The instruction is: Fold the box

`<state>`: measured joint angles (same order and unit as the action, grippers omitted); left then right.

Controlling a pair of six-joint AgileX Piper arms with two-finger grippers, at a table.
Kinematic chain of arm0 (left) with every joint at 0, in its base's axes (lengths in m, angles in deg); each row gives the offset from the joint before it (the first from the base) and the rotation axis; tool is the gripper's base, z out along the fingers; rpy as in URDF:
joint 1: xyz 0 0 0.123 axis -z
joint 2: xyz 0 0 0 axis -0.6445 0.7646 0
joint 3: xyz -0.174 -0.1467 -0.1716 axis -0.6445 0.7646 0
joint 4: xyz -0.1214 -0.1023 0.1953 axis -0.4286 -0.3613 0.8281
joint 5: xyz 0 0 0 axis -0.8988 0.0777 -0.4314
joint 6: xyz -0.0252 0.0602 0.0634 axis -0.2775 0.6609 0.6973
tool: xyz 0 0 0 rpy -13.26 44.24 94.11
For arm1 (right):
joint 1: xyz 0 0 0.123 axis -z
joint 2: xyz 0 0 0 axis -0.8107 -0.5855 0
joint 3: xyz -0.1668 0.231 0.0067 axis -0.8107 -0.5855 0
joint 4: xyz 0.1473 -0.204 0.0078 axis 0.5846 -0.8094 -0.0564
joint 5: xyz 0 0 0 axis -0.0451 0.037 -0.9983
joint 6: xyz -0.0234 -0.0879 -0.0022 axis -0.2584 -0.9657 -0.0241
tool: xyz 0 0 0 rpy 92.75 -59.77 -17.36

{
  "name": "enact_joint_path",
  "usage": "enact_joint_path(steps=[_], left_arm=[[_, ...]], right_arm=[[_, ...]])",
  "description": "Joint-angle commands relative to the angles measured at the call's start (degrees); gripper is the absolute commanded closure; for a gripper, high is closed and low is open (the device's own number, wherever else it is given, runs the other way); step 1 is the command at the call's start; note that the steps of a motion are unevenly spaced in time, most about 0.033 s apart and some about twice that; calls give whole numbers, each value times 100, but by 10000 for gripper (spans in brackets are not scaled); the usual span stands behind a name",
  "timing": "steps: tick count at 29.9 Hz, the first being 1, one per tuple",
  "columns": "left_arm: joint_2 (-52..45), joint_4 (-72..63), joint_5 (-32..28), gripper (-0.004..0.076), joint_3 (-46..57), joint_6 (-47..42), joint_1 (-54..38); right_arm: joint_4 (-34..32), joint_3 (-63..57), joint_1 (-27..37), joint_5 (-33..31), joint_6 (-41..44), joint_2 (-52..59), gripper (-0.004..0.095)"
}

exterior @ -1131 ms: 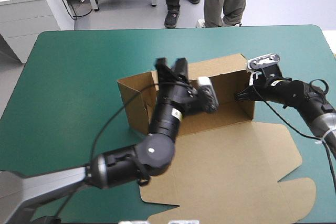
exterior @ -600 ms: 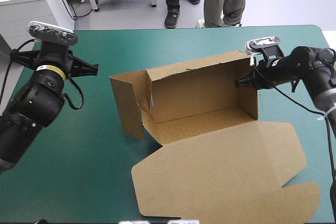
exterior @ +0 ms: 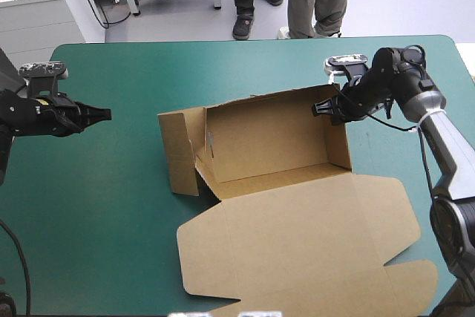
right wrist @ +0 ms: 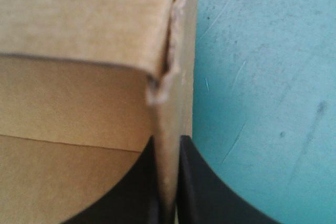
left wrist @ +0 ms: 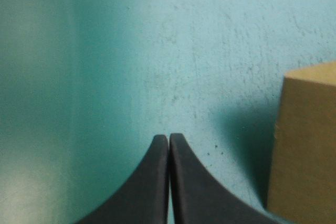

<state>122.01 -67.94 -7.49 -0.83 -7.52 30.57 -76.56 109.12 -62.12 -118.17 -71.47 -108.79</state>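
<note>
The brown box (exterior: 274,142) stands mid-table as an open tray, its back and side walls raised and its lid (exterior: 312,250) lying flat toward the near edge. My right gripper (exterior: 320,108) is shut on the box at the top of its right wall, near the back corner; in the right wrist view the wall (right wrist: 169,145) runs up between the black fingers (right wrist: 197,182). My left gripper (exterior: 105,114) hovers over bare teal-green cover to the left of the box, shut and holding nothing. A corner of the box (left wrist: 304,150) lies ahead of that gripper (left wrist: 168,138), to one side.
The box's left end flap (exterior: 180,150) stands splayed outward toward the left gripper. Teal-green table cover (exterior: 111,206) lies bare left of the box and along the far edge.
The left arm has pulled out of the box and swung far left, settling low over the cover. The right gripper and the box have shifted slightly left.
</note>
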Motion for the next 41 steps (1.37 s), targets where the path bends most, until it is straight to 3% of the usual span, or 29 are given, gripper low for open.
enact_joint_path(steps=[1, 9, 13, 17, 22, 24, 30, 41], left_arm=[[-40, -402, -121, 732, -155, 173, -32], [61, -597, -118, 732, -155, 173, -32], [100, -597, -97, 732, -155, 173, -32], [100, -597, -82, 732, -155, 173, -32], [100, -597, -79, 732, -155, 201, -32], [100, -597, -69, 732, -155, 201, -32], [100, -597, -56, 732, -155, 209, -32], [100, -597, 65, 732, -155, 244, -32]], right_arm=[[213, 391, -58, -424, 123, -247, 907], [1, 1020, -58, -70, 153, -758, 873], [-445, 1050, -58, 236, 520, -746, 677], [-474, 1221, -58, 208, 569, -746, 521], [-594, 2011, -58, -432, 664, -728, 507], [-513, 2192, -58, -422, 939, -592, 490], [-538, 2005, -58, -422, 678, -99, 343], [-470, 1526, -58, -301, 546, 40, 341]])
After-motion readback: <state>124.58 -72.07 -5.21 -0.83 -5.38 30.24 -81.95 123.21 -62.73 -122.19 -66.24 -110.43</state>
